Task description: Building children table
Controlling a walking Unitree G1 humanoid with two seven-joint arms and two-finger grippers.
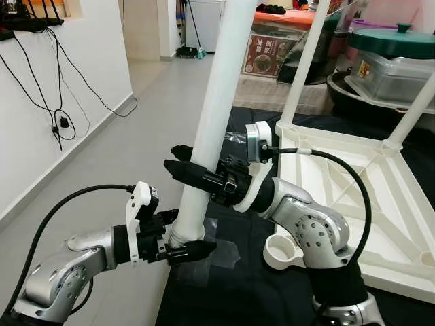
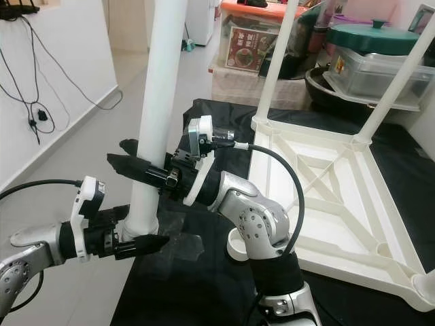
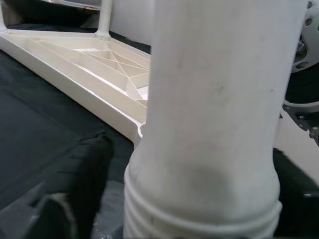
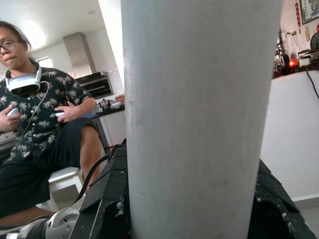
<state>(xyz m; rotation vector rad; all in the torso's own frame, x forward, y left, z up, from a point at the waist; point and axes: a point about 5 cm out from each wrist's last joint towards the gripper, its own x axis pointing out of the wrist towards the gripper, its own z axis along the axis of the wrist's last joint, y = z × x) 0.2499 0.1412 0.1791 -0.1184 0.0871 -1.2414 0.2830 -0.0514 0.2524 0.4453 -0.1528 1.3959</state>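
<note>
White table leg (image 1: pixel 216 115), upright, threaded lower end just above the black mat (image 1: pixel 224 285); pinched near that end by the left gripper (image 1: pixel 182 250), clamped a little higher by the right gripper (image 1: pixel 194 173). Upturned tabletop (image 1: pixel 353 197) beside, two legs already standing in its far corners. Probably carrying the leg toward the open corner socket (image 1: pixel 282 250): best kept vertical, threads squared over the hole, then lowered and turned gently. Seated person (image 4: pixel 40 124) beyond.
</note>
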